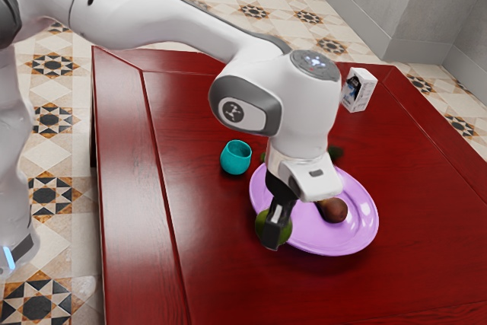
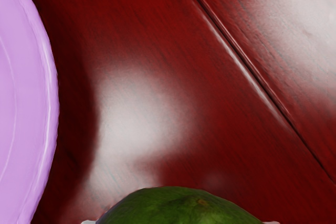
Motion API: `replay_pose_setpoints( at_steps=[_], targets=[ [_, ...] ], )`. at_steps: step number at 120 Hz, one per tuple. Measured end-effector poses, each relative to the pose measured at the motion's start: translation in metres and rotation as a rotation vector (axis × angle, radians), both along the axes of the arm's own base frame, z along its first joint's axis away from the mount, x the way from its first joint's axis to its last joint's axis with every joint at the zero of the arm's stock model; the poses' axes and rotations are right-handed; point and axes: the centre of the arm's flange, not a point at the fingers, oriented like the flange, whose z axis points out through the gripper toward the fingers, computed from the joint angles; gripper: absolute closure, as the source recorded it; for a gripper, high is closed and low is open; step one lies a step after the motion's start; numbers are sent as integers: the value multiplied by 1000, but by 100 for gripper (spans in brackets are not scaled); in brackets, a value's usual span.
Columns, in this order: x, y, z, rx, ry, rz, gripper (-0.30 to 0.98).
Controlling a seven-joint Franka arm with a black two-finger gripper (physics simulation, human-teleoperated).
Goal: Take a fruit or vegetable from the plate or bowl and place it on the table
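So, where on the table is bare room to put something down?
Bare table lies between the purple plate and the exterior view's right edge, and from the teal cup toward that view's left. The plate is crowded: a brown fruit lies on it, and the gripper holds a green fruit near its rim.

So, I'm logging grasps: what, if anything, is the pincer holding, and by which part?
The pincer holds the green fruit by two opposite sides.

Narrow gap between teal cup point(image 1: 236, 159) and plate point(image 1: 361, 226)
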Motion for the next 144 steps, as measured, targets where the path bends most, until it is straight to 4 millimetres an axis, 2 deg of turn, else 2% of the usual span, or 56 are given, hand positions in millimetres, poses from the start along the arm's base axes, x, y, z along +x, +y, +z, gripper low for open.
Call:
replay_pose_setpoints(
  at_steps=[15,29,46,65,80,96,116,128,144],
  targets=[
    [-25,-33,-2,2,4,-72,40],
    [-43,-56,-5,3,7,-122,41],
    [-59,-73,-6,4,9,-162,41],
    [-70,-84,-6,4,9,-187,40],
    [-73,-88,-2,0,3,-194,40],
    [-70,-90,-8,4,13,-195,40],
    [-63,-82,-12,8,18,-177,41],
    [-54,-72,-14,8,24,-154,20],
    [-36,-53,-14,7,28,-110,8]
  ],
)
